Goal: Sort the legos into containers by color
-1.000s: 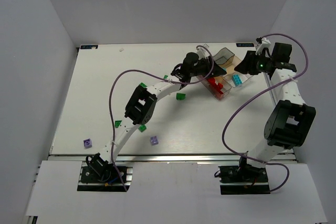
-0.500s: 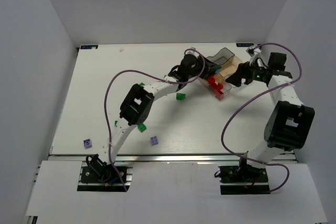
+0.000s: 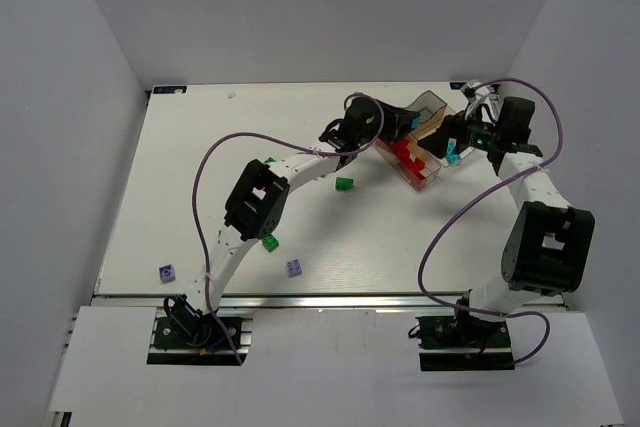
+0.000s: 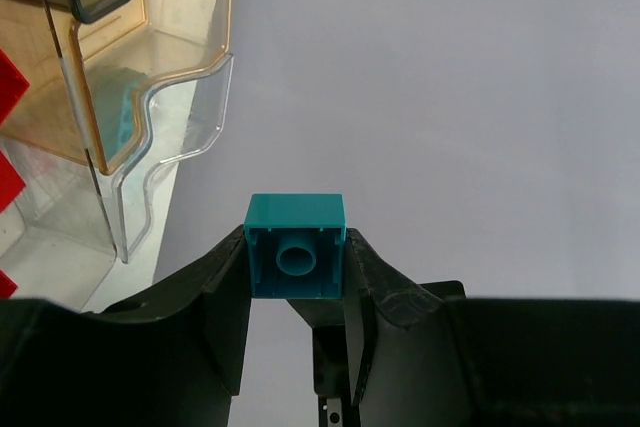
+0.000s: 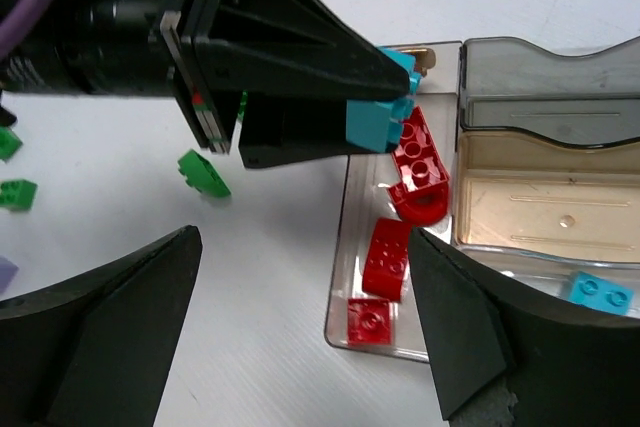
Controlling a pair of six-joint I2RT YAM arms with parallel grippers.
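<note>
My left gripper [image 3: 407,127] is shut on a cyan brick [image 4: 296,245] and holds it in the air over the back part of the clear tray [image 3: 432,99]. The same brick shows in the right wrist view [image 5: 375,119], above the red compartment. That compartment holds a curved red piece [image 5: 418,172] and two more red bricks [image 5: 388,257]. Another cyan brick [image 5: 600,292] lies in a compartment further right. My right gripper [image 5: 300,317] is open and empty, hovering over the tray's right side [image 3: 455,139].
Green bricks lie on the table left of the tray [image 3: 344,184] and near the left arm [image 3: 270,243]. Two pale purple bricks [image 3: 167,273] [image 3: 294,268] lie near the front edge. The left arm stretches across the table's middle.
My right gripper has moved left and now hangs over the tray. My left gripper has shifted slightly toward the far side with the cyan brick still held.
</note>
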